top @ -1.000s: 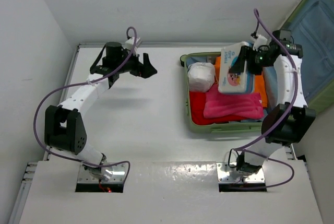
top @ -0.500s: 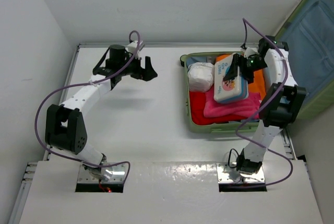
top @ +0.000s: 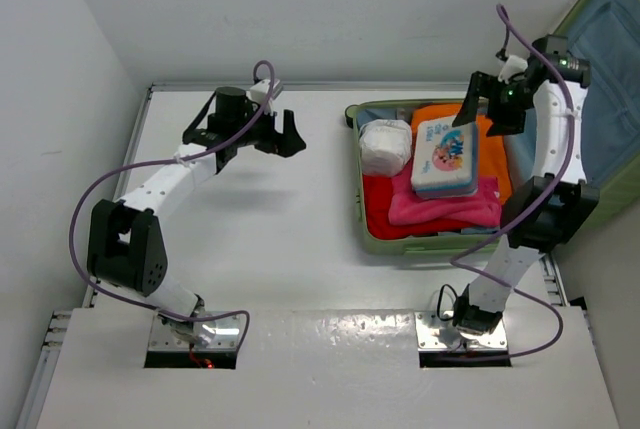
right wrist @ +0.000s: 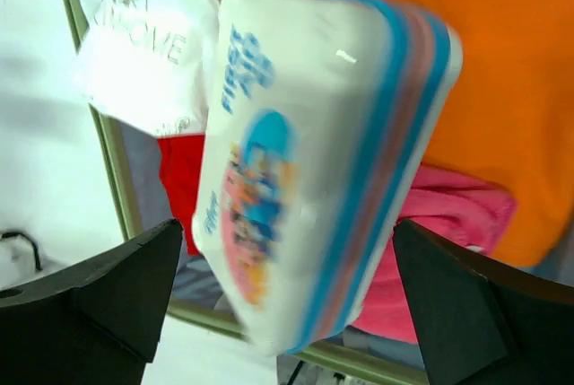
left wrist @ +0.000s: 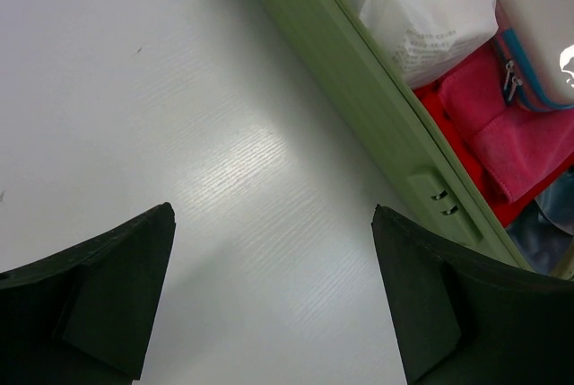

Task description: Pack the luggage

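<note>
Two arms stand over a white counter [top: 260,239]. The luggage [top: 358,211] lies open at the right of the counter, its lid [top: 600,69] propped up by the right wall. Inside lie a white bundle [top: 385,147] at the far left, a red cloth [top: 383,204], a pink towel [top: 445,207] and an orange cloth [top: 494,164]. A white-and-blue box [top: 445,154] rests on top, across the towel and the orange cloth.

The right end effector [top: 488,114] hangs just above the far right corner of the box, jaws spread wide, released and grasping nothing. In the wrist view the box, though blurred, shows between the fingers and seems to touch neither. The left end effector [top: 289,135] is likewise released and empty, over bare counter left of the luggage.

Likely hazards:
1. The right fingers straddle the box, so a sideways move before rising could catch an edge and drag or tip it.
2. The box sits on soft, uneven cloth as the topmost item. It may slide, or stand proud of the rim and hinder the lid.
3. The right arm works close to the propped lid, and a wide swing could knock it down.
4. A push from the left end effector against the left wall would shift the luggage.
</note>
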`<state>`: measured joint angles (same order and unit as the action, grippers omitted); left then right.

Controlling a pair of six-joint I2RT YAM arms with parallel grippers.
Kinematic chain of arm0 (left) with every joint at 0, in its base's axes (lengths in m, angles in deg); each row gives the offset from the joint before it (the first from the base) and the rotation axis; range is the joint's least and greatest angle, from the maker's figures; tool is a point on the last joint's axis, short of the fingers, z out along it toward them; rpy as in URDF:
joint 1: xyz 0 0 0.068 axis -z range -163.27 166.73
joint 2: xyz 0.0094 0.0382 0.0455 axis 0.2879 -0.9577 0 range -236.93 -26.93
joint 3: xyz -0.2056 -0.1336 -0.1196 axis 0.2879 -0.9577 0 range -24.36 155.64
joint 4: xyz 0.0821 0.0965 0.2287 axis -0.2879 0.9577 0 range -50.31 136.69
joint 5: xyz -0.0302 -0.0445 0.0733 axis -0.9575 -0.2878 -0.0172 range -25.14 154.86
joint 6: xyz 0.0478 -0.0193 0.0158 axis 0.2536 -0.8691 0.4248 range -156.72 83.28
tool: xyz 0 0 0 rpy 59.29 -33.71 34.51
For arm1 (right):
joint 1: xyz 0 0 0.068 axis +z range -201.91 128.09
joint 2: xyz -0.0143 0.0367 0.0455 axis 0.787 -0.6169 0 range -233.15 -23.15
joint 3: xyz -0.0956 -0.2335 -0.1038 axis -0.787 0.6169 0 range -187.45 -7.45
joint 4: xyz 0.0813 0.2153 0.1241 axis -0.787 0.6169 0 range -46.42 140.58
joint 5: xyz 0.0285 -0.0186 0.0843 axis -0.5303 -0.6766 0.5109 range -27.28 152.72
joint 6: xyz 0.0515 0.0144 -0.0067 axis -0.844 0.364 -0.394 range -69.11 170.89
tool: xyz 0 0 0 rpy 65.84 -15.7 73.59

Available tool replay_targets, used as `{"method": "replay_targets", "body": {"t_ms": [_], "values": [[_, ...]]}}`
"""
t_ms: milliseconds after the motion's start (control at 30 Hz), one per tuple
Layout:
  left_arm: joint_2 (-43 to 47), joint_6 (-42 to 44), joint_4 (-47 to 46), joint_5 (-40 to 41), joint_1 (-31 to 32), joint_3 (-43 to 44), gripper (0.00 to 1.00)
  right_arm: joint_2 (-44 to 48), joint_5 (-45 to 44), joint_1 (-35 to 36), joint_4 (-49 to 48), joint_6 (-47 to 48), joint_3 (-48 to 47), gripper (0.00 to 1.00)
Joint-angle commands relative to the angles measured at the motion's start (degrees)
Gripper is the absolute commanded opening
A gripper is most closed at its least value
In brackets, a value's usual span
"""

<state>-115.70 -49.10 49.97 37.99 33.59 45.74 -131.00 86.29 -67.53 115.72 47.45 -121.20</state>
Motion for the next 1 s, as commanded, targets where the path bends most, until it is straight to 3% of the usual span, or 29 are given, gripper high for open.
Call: {"method": "replay_targets", "body": {"t_ms": [0, 167, 267, 400, 433, 500, 533, 667, 833, 967], "values": [[0.4, 0.7, -0.9, 1.0, 0.6, 2.3, 0.93, 0.2, -3.5, -0.4, 3.5, 0.3, -5.9, 1.0], [1.0, 0.7, -0.3, 3.0, -0.5, 2.3, 0.94, 3.6, -12.0, -1.8, 1.9, 4.8, -10.3, 1.0], [1.0, 0.7, -0.3, 3.5, -2.0, 2.3, 0.94, 9.7, -10.3, -2.5, -3.7, 8.2, -6.3, 0.89], [2.1, 1.4, 0.4, 4.0, -3.2, 2.8, 0.93, 19.6, -12.8, 0.0, -17.2, 13.5, 0.8, 0.87], [2.6, 2.1, 1.0, 4.0, -3.2, 2.8, 0.93, 22.0, -20.4, 2.6, -21.8, 19.1, 1.7, 0.85], [3.2, 3.9, 2.2, 4.5, -3.2, 3.4, 0.93, 23.7, -25.9, 5.6, -29.5, 23.5, 3.4, 0.82], [3.7, 3.9, 2.2, 4.5, -3.2, 3.4, 0.93, 25.4, -34.3, 6.8, -34.6, 31.2, 5.5, 0.82], [4.2, 4.8, 2.9, 6.4, -2.7, 3.4, 0.93, 25.2, -44.8, 5.9, -48.0, 45.6, 7.9, 0.81], [3.7, 4.8, 2.9, 6.4, -1.7, 3.4, 0.93, 25.0, -46.5, -0.2, -62.0, 63.3, 14.7, 0.81], [2.6, 4.3, 2.9, 6.4, -1.7, 3.9, 0.93, 22.1, -45.5, -4.9, -64.0, 67.3, 12.2, 0.81]]}}
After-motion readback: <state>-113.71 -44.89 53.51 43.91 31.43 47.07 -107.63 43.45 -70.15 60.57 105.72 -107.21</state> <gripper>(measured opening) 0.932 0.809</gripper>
